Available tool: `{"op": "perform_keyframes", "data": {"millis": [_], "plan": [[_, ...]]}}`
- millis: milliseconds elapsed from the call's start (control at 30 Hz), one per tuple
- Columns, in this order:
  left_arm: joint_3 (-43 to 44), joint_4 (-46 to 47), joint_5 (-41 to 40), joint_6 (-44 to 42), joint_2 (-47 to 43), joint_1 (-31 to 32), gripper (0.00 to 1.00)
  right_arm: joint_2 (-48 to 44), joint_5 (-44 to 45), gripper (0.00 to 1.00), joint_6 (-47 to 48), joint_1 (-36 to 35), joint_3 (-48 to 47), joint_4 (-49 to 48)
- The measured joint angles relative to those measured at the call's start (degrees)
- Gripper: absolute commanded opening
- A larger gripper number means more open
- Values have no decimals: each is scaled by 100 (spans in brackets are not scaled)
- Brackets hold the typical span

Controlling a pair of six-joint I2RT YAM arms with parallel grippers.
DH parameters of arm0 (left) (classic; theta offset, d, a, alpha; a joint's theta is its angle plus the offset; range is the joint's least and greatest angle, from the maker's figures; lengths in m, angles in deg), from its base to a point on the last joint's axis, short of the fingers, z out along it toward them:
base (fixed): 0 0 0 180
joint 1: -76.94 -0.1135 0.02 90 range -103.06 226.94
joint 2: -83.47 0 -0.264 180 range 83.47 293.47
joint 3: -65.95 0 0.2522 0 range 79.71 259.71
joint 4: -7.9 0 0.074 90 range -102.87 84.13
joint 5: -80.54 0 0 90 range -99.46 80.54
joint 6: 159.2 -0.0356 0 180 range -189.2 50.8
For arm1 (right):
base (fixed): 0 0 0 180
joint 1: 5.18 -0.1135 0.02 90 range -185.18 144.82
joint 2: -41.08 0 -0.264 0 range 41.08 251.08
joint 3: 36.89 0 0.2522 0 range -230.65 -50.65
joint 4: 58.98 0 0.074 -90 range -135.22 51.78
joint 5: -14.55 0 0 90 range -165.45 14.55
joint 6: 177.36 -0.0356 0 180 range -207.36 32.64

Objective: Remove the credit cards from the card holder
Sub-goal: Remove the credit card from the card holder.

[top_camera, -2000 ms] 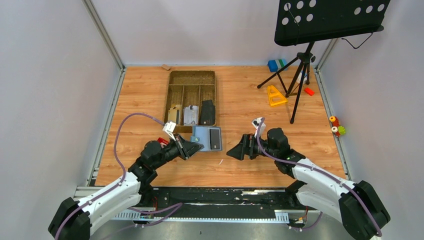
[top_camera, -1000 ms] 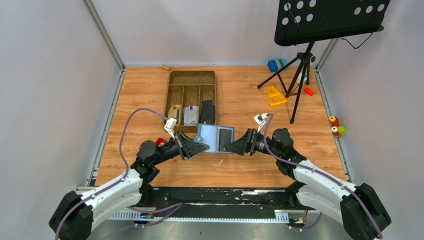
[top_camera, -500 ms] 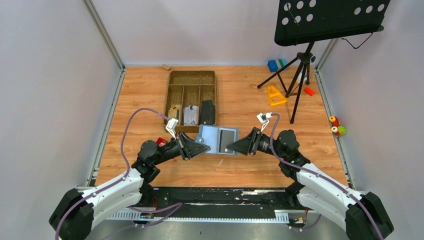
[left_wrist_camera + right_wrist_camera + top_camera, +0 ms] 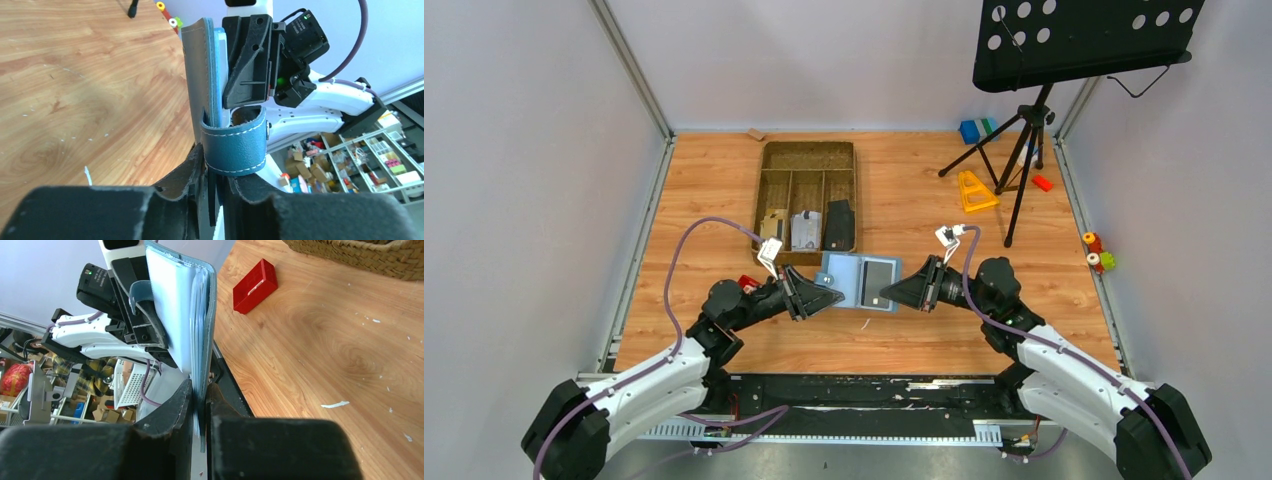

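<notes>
- While both arms meet over the middle of the table, nearer its near edge, my left gripper [image 4: 822, 295] and my right gripper [image 4: 890, 294] hold the card holder [image 4: 849, 275] between them. It is spread open, with its paler inside facing up.
- My left fingers [image 4: 181, 186] are clenched on the holder's left edge. The left wrist view shows them pinching dark blue leather just below a stitched strap loop [image 4: 234, 148].
- My right fingers [image 4: 170, 415] are clamped on the opposite edge, nipping the pale blue layers seen edge-on. I cannot tell whether a card lies between the pads.
- One grey credit card [image 4: 880, 272] shows on the holder's right half, just beside my right gripper's tips.
- The holder sits just off the near end of the brown divided tray [image 4: 809, 146], which runs from the far edge toward the table's middle, left of centre.
- Three flat pieces lie in the tray's near compartments: a tan piece [image 4: 773, 228] on the left, a whitish piece [image 4: 805, 230] in the middle and a dark piece [image 4: 839, 225] on the right.
- The red block [image 4: 749, 283] lies on the wood just left of my left gripper.
- The music stand [image 4: 1024, 150] has its tripod planted by the far right corner.
</notes>
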State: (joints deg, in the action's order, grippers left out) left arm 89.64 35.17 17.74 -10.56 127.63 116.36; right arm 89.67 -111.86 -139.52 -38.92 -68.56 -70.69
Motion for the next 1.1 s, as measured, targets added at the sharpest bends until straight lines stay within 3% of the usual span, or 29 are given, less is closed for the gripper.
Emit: {"op": "perform_keyframes", "data": {"millis": [167,367,533,1100], "plan": [[-2,-284,-197,-201,-151,17,46,0,39,0,70,0,-4,245],[0,-498,-356,-354,-181,24,79,17,46,0,127,0,-15,302],[-2,-527,-417,-352,11,26,97,55,59,0,129,-2,-24,326],[0,-437,-651,-330,573,256,98,299,166,0,173,-190,-120,382]]}}
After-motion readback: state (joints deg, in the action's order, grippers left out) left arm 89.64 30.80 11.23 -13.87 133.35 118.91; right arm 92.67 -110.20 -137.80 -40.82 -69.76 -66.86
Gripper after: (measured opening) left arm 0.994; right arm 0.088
